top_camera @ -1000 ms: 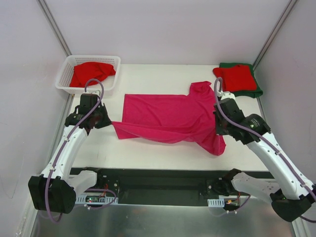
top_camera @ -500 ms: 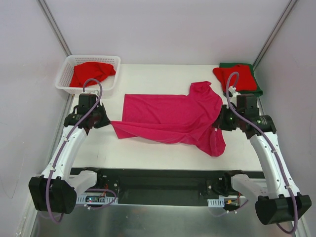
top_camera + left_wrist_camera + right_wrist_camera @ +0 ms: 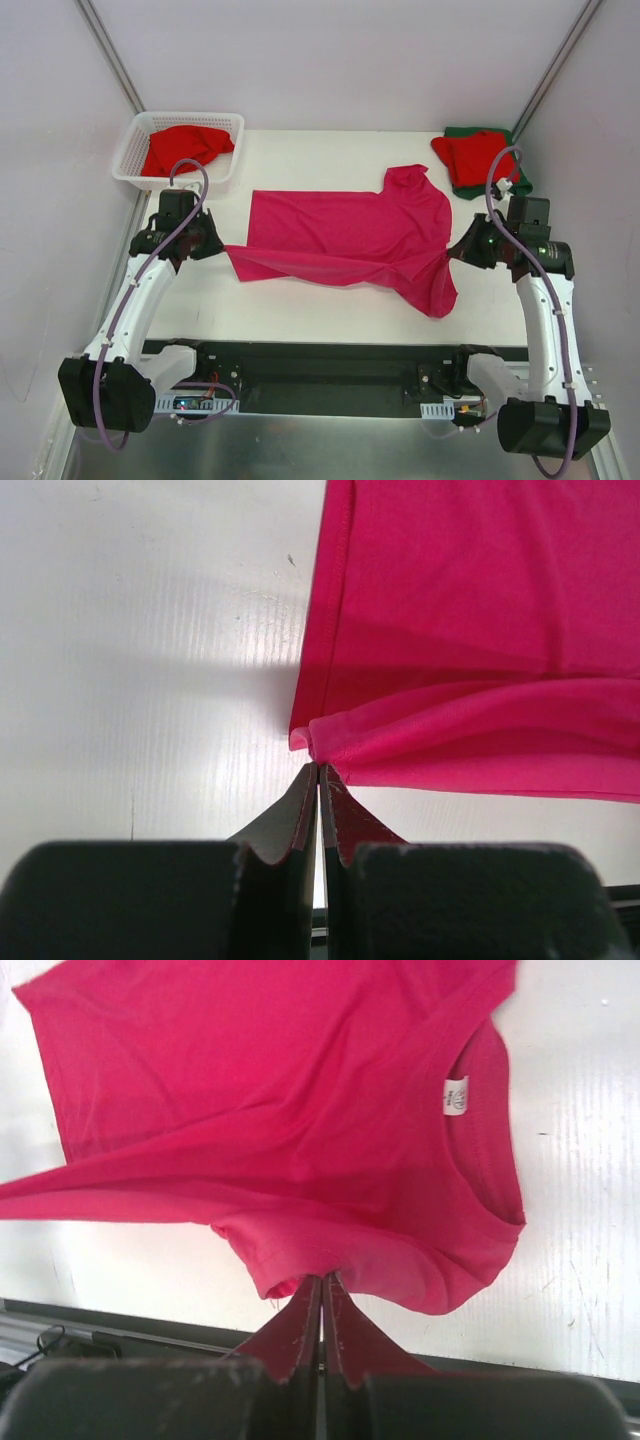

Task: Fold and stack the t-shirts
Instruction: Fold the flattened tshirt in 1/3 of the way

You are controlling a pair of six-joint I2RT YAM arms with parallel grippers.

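The white counter [image 3: 330, 150] carries the magenta t-shirt [image 3: 345, 235], spread across its centre, with the near edge drawn into a fold between the two arms. The white basket [image 3: 190, 117] at the far left corner holds a crumpled red t-shirt [image 3: 185, 147]. At the far right corner, a folded red t-shirt [image 3: 475, 155] lies on a dark green t-shirt [image 3: 520, 186]. Left claw [image 3: 318, 770]: closed, pinching the magenta hem corner. Right claw [image 3: 322, 1282]: closed on a bunched edge near the collar (neck label visible).
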